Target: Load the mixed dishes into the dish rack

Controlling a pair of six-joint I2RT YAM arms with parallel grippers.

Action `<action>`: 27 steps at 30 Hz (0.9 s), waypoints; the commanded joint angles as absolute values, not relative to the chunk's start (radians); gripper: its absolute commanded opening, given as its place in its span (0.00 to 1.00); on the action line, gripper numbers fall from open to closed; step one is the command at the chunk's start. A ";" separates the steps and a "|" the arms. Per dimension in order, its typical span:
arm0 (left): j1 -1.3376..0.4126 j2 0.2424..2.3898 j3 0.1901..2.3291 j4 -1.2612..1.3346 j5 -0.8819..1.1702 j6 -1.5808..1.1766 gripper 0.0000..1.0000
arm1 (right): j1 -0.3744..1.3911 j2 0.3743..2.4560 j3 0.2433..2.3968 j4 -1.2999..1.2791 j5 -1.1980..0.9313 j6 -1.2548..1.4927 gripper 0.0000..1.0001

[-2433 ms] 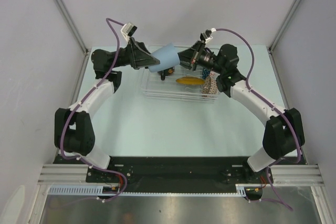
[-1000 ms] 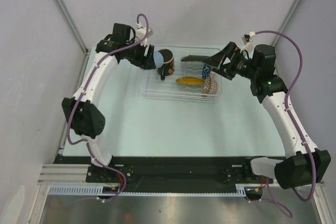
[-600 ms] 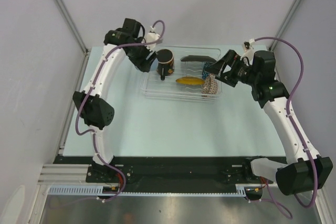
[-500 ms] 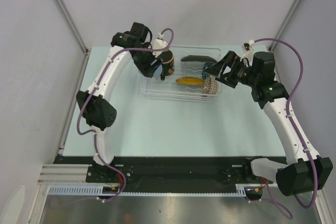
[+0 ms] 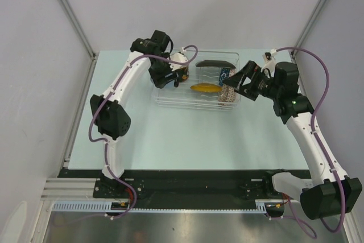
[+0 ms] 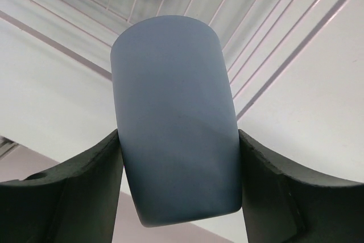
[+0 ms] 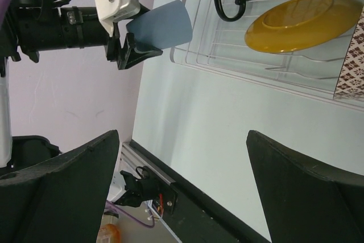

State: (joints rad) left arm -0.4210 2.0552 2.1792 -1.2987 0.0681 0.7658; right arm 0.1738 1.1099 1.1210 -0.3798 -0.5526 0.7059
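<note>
The top camera looked down from above the desk's [image 5: 170,140] near edge, while the 2 wrist cameras, left close and right farther, shared the light blue cup [image 6: 173,118] and dish rack [image 7: 227,55].

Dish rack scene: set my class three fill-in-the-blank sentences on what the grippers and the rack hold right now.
The cup in the left gripper is light ____.
The right gripper is open and holds ____.
The round plate lying in the dish rack is ____.
Missing words: blue; nothing; yellow.

No readable text, label or number shows anywhere.
</note>
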 commanded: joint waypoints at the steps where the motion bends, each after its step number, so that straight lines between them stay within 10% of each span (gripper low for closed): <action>1: -0.436 2.065 2.181 -1.262 0.003 0.862 0.00 | 0.172 1.080 1.109 -0.350 -0.540 0.707 1.00; 27: -0.492 2.105 2.057 -1.236 -0.023 1.203 0.00 | 0.167 1.019 1.035 -0.347 -0.535 0.723 1.00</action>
State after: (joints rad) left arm -0.4854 2.1124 2.0670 -1.2152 -0.0658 1.1198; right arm 0.1734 1.0473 1.0416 -0.3698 -0.5453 0.7151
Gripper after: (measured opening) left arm 0.728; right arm 0.995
